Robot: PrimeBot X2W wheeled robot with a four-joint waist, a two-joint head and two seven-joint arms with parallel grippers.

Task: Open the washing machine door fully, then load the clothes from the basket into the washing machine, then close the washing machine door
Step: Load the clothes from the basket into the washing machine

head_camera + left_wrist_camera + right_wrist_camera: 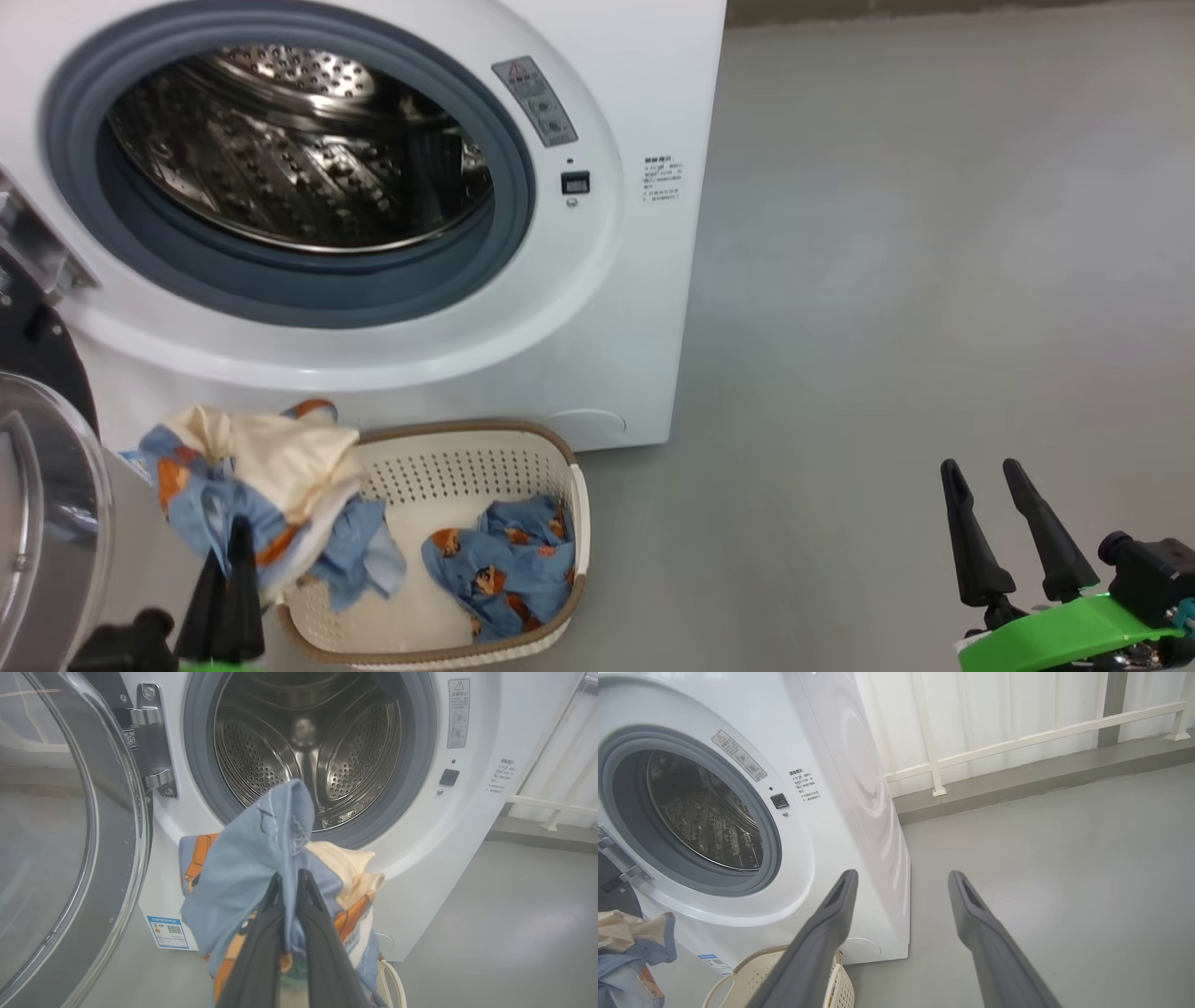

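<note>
Left wrist view shows the left gripper (289, 875) with its two dark fingers pressed together on a fold of a light blue garment (243, 868) printed with orange figures and backed with cream. The cloth bunches above and around the fingertips and hangs down on both sides. From the head view, the same gripper (229, 532) holds this garment (271, 467) raised over the left end of the basket (467, 457), in front of the machine's lower panel and below the drum mouth. The right gripper (982, 471) sits low at the right, well apart from everything, with its fingers spread and nothing between them; the right wrist view confirms the wide gap (902, 877) over bare grey floor (1064, 882).

A second garment (509, 565) of the same print lies crumpled in the basket's right half. The basket stands on the floor just in front of the washing machine (653, 280).

The washing machine door (70, 835) stands swung open to the left on its metal hinge (154, 742), with its clear bowl window near the left gripper. A small blue label sticker (168, 931) sits on the machine's lower front. Beyond it, the grey gasket (280, 289) rings the steel drum (299, 159), where no clothes can be seen. A white railing (1017, 737) runs behind.
</note>
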